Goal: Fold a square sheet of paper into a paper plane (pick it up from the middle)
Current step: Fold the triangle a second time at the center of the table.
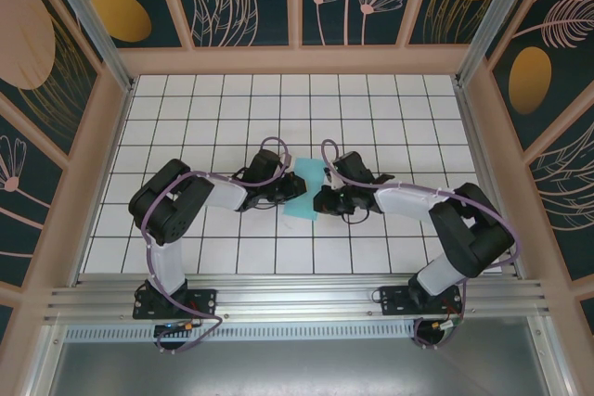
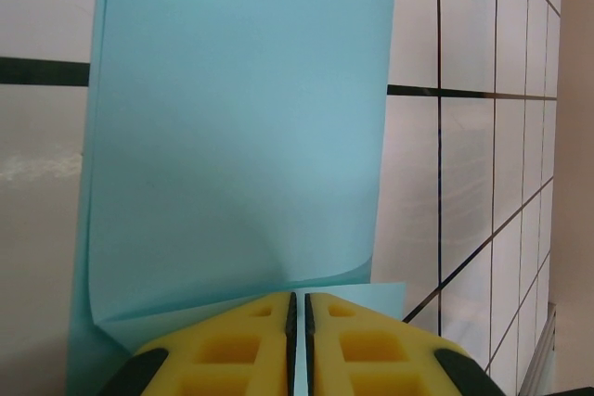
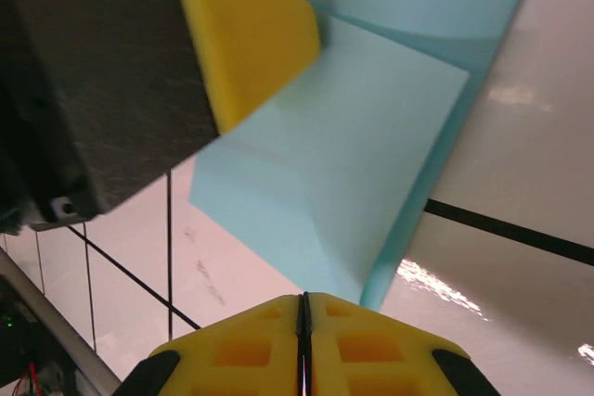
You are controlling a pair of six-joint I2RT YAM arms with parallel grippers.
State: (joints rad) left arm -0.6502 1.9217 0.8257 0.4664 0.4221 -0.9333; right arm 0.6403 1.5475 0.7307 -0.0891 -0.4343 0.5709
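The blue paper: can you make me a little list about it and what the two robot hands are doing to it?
thing: square sheet of paper, light teal-blue, plain
where: near the middle of the white tiled table
shape: bent over on itself, one flap curving up; not a plane yet
left gripper: jaws slightly open, tips over the paper's flap
right gripper: jaws nearly shut, tips at the paper's edge; whether it grips the paper is unclear
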